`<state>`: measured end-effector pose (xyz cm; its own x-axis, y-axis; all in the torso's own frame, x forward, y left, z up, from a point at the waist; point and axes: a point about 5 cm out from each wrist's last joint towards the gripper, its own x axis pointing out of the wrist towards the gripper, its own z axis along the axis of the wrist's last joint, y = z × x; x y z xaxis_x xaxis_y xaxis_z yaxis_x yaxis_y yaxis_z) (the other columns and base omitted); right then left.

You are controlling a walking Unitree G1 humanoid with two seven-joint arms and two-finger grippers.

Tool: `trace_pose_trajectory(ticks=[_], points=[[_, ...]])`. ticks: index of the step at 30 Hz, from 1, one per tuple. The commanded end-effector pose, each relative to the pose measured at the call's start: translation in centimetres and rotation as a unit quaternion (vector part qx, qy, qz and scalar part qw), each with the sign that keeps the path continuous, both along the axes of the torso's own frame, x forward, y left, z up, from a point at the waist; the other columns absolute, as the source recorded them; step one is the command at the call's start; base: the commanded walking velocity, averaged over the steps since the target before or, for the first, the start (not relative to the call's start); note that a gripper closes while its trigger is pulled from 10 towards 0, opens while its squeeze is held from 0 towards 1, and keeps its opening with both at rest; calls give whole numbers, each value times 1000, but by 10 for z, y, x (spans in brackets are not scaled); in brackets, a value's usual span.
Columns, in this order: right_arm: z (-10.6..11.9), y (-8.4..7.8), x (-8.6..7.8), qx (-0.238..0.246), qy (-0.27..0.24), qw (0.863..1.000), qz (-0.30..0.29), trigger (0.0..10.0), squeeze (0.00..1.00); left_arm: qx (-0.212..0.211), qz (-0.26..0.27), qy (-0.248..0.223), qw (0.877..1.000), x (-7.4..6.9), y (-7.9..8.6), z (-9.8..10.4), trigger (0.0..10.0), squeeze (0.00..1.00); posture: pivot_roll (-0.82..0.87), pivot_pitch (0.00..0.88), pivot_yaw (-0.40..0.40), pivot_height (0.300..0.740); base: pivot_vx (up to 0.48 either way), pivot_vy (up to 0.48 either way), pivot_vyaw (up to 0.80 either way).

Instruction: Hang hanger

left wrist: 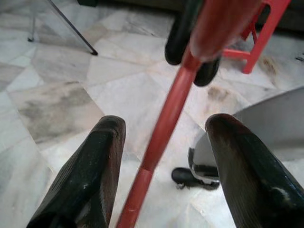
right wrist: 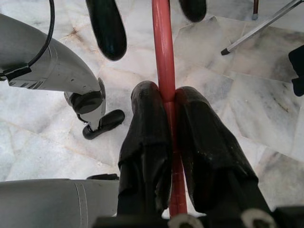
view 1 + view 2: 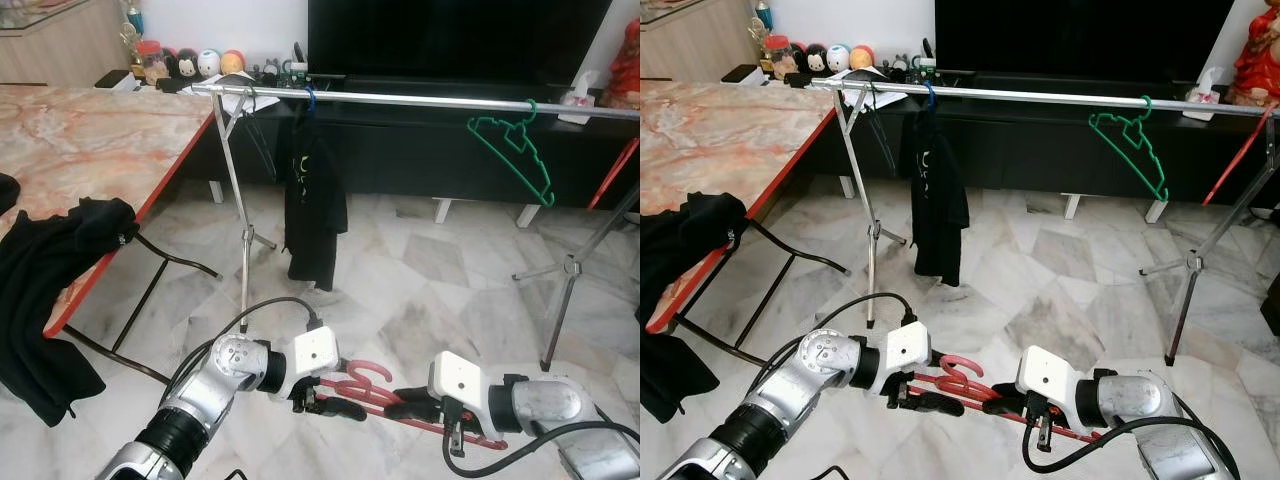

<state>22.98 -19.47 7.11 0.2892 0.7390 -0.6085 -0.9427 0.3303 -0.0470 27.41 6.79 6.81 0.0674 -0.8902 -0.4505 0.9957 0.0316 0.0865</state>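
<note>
Two grippers meet: right gripper (image 2: 166,102) clamps red hanger (image 3: 365,385), left gripper (image 1: 164,156) open-jawed.

Red hanger (image 2: 164,52), green hanger (image 3: 515,150), black fingers (image 2: 145,137), marbled floor (image 3: 430,270)

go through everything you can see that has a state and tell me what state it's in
Red plastic hanger: held low above the floor, not yet hung.
Right pincer: shut on the red hanger's bar.
Left pincer: open, fingers astride the bar.
Green plastic hanger: hanging empty on the metal rail.
Black garment: hanging on the rail.
</note>
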Motion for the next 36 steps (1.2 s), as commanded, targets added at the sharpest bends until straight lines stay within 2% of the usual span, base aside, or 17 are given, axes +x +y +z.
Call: trace_pose_trajectory(ticks=[1,2,3,4,5,6,7,8,36], points=[[10,2,4,2,-15,1000,9,10000,0,3,-17,-9,1000,2,-4,3,10000,0,-119,0,9,740,0,0,0],[10,3,4,2,-15,1000,10,10000,0,3,-17,-9,1000,2,-5,3,5059,0,-119,0,9,740,0,0,0],[10,3,4,2,-16,1000,10,10000,0,4,-18,-9,1000,2,-5,3,4157,0,-119,0,9,740,0,0,0],[10,3,4,2,-16,1000,10,10000,0,4,-19,-10,1000,2,-5,2,4157,0,-121,0,9,740,0,0,0],[10,3,4,2,-16,1000,11,10000,0,4,-19,-10,1000,3,-5,2,3529,0,-121,0,9,740,0,0,0],[11,3,4,2,-16,1000,11,10000,0,5,-20,-10,1000,3,-5,2,2275,0,-121,0,9,740,0,0,0],[11,3,4,2,-16,1000,11,10000,0,5,-20,-10,1000,3,-5,2,2275,0,-121,0,9,740,0,0,0],[11,3,4,4,-17,1000,10,10000,0,5,-20,-10,1000,3,-5,2,0,0,-121,0,9,740,0,0,0],[14,7,12,18,-25,1000,6,10000,0,8,-48,-5,999,2,0,2,0,0,-113,0,5,740,0,0,0]])
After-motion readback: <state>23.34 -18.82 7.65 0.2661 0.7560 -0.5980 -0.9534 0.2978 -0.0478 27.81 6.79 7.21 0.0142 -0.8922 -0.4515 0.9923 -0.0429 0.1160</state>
